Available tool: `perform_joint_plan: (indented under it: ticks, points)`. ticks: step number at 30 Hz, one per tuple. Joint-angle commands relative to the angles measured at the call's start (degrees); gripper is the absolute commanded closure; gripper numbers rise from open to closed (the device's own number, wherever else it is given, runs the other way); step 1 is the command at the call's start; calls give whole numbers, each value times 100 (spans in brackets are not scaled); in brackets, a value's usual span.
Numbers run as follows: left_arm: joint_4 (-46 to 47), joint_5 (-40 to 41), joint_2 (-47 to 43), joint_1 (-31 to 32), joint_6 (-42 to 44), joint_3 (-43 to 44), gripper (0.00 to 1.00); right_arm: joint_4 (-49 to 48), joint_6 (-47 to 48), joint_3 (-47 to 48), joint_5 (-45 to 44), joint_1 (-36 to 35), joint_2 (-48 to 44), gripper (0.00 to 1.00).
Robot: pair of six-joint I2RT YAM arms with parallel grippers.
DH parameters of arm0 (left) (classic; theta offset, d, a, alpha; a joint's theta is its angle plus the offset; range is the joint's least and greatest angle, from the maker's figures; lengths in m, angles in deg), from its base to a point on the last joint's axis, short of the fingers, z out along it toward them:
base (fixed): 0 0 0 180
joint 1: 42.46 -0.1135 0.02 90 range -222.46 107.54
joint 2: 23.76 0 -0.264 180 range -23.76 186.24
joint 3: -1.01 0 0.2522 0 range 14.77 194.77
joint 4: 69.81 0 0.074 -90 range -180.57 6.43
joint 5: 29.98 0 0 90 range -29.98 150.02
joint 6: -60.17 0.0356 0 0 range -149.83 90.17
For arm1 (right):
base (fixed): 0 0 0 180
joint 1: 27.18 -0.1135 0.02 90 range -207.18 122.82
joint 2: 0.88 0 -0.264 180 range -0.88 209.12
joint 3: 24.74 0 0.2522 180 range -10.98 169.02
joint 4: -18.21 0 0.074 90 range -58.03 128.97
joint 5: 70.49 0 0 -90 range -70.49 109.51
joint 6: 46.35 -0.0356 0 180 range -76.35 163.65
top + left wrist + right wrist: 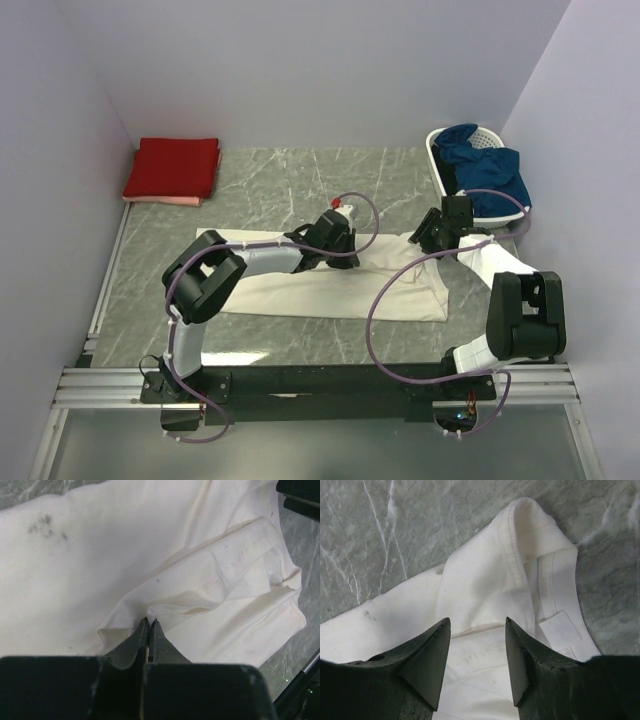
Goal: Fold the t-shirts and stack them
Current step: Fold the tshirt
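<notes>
Cloth this soft and light has no stiffness to lean on: the cream shirt (pixel 330 290), spread across the middle of the table (pixel 280 180) and already partly doubled over, will likely sag, drag and wrinkle wherever it is not held, so it wants lifting by two spaced points along one edge. Just right of its middle the left gripper (pixel 149 623) has its fingers closed, their tips meeting at a raised pucker of the cloth, which they appear to pinch; just beyond lies a folded-over flap with a stitched hem (pixel 225 580). Hems and seams are thicker, so I judge them the surest places to hold. Further right, the right gripper (pixel 477 622) hangs with its fingers spread apart and nothing between them, above the cloth just short of the collar (pixel 520 545), beside the sewn label (pixel 560 630). Back left, well apart, a folded red shirt (pixel 172 167) sits on a pale pink shirt (pixel 165 201), a ready stack. Over the cream shirt lie the left forearm and a loop of purple cable (pixel 385 290), which could snag a lifted edge. Back right stands a white basket (pixel 436 160) holding blue cloth (pixel 485 165), near the right arm's swing.
</notes>
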Motion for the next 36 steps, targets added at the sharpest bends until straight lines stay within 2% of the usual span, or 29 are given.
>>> perform_joint_plan:
  ticks: [1, 13, 19, 30, 36]
  points:
    - [371, -127, -422, 33, -77, -130, 99, -65, 42, -51, -75, 34, -103, 45]
    - [442, -180, -378, 60, -174, -174, 100, 23, 113, -692, -304, 25, -842, 47]
    - [451, -188, -387, 60, -192, -157, 100, -170, 69, -780, -128, 25, -649, 57]
    - [407, -171, -545, 60, -192, -209, 99, -267, 77, -763, -181, 34, -411, 57]
    - [407, -215, -528, 60, -201, -192, 100, -311, 51, -684, -216, 34, -253, 64]
